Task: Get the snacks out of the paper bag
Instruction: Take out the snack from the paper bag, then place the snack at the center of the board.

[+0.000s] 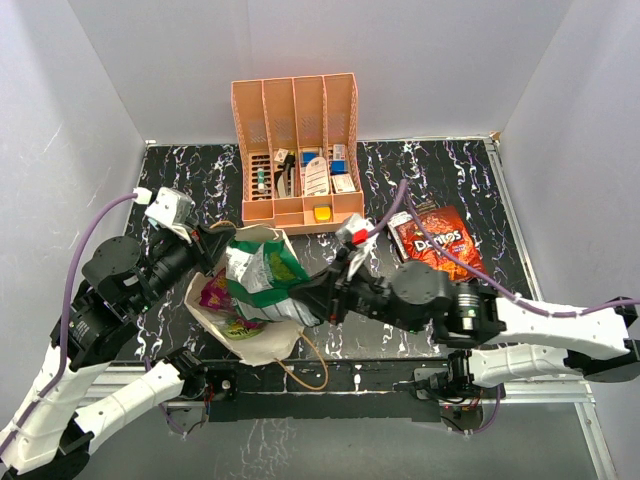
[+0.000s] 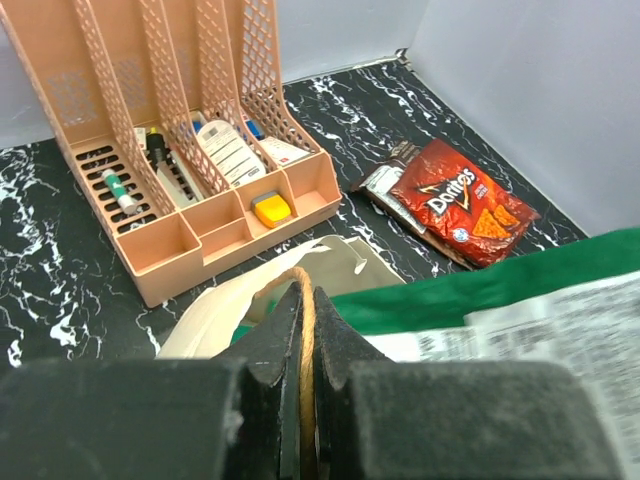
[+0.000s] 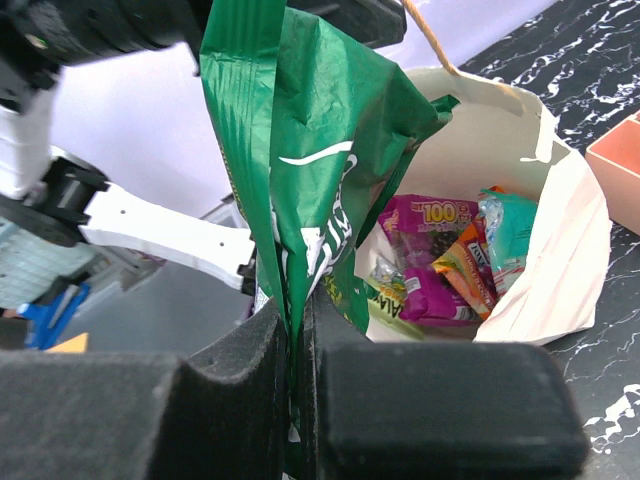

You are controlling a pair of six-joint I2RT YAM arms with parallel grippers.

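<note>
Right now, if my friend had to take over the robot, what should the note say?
Left gripper: shut on the cord handle of the paper bag.
Right gripper: shut on the green packet, raised at the bag's mouth.
Done: the red Doritos bag lies on the table, outside the bag.
Left: set the green packet down, then take out the purple packet, orange packet and teal packet inside the bag.
</note>
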